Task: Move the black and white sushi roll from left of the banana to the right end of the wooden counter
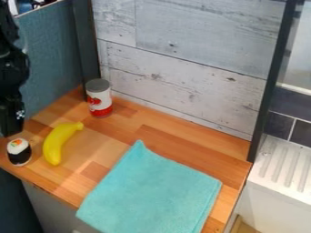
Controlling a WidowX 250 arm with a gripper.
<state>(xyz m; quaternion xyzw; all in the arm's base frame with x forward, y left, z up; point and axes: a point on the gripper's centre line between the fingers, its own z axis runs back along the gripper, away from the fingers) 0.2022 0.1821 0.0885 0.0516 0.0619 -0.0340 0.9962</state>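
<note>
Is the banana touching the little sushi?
Apart. The camera view shows a strip of wooden counter between the banana and the sushi.

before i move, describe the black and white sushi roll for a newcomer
On the brown wooden counter, go to the picture's left end, near the front edge. There, left of the curved yellow banana, stands the small sushi roll with black sides and white top. Its orange and green centre sets it apart from the banana and the taller red and white can.
</note>
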